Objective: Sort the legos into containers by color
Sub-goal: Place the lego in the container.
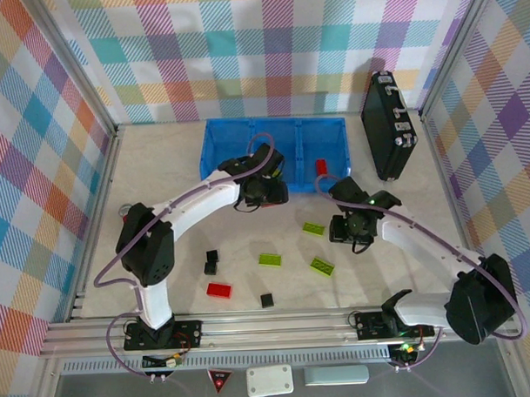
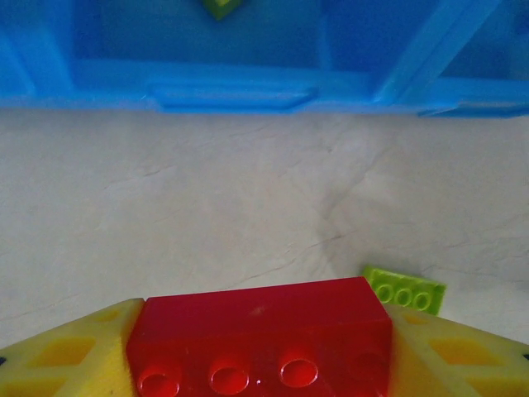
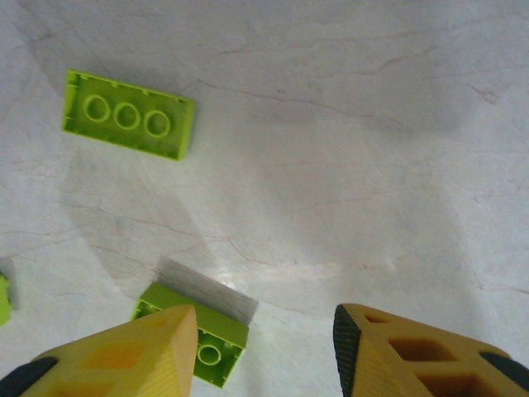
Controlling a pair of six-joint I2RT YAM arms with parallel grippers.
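Note:
My left gripper (image 2: 264, 308) is shut on a red lego (image 2: 256, 335), studs up, held well above the table in front of the blue tray of containers (image 2: 231, 87). A lime piece (image 2: 219, 8) lies in the compartment straight ahead. In the top view the left gripper (image 1: 267, 194) hangs at the tray's near wall (image 1: 247, 175), and another red lego (image 1: 320, 166) lies in the right compartment. My right gripper (image 3: 264, 318) is open over bare table, with a lime lego (image 3: 211, 343) partly under its left finger and a second lime lego (image 3: 128, 114) farther off.
Loose on the table are lime legos (image 1: 270, 260) (image 1: 322, 266) (image 1: 314, 229), black ones (image 1: 211, 260) (image 1: 267, 299) and a red one (image 1: 219, 289). A black case (image 1: 389, 124) stands right of the tray. A lime lego (image 2: 405, 289) lies beside my left gripper.

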